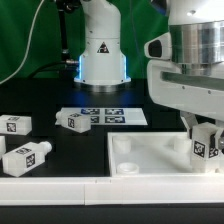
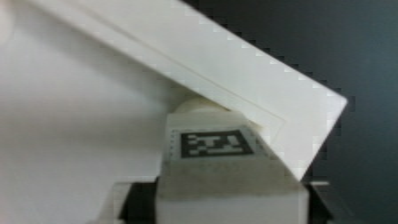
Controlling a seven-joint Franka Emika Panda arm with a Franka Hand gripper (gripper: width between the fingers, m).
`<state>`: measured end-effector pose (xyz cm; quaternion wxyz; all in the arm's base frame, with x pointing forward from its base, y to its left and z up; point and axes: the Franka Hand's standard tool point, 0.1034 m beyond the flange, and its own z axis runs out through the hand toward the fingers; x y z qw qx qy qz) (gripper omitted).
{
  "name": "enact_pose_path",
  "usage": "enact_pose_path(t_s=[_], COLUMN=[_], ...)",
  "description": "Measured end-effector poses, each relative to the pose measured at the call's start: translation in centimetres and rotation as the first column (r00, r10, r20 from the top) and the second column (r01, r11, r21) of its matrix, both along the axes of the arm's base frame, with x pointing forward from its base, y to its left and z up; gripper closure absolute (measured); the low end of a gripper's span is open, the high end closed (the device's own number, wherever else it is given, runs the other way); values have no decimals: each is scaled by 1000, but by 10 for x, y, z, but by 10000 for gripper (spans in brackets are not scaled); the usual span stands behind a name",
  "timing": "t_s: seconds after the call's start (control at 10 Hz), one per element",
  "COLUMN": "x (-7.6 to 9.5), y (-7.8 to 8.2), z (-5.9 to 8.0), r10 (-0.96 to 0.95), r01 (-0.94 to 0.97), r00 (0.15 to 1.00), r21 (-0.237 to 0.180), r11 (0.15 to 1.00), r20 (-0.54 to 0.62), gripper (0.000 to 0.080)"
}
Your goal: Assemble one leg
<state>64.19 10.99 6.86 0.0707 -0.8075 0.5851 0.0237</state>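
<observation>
My gripper [image 1: 205, 133] is shut on a white leg [image 1: 206, 143] with black-and-white tags, holding it upright at the near right corner of the large flat white tray-like piece [image 1: 150, 158]. In the wrist view the leg [image 2: 221, 150] sits between my fingers [image 2: 146, 200], its far end tucked under the tray's raised corner rim [image 2: 267, 85]. Whether the peg is in a socket is hidden. Three more legs lie on the black table at the exterior view's left: one [image 1: 15, 124], one [image 1: 74, 120] and one [image 1: 27, 157].
The marker board [image 1: 105, 116] lies flat behind the tray. The robot's white base [image 1: 102, 55] stands behind it. A white ledge [image 1: 60, 187] runs along the table's front edge.
</observation>
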Motion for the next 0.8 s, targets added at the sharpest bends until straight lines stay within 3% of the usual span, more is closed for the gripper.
enact_pose_path(t_s=[0.4, 0.8], x=[0, 2], y=[0, 1], z=[0, 1], r10=[-229, -601], r01=[229, 606], r00=[973, 794], r21=[19, 36], r11=[973, 795], r20=[-32, -94], gripper=[512, 512])
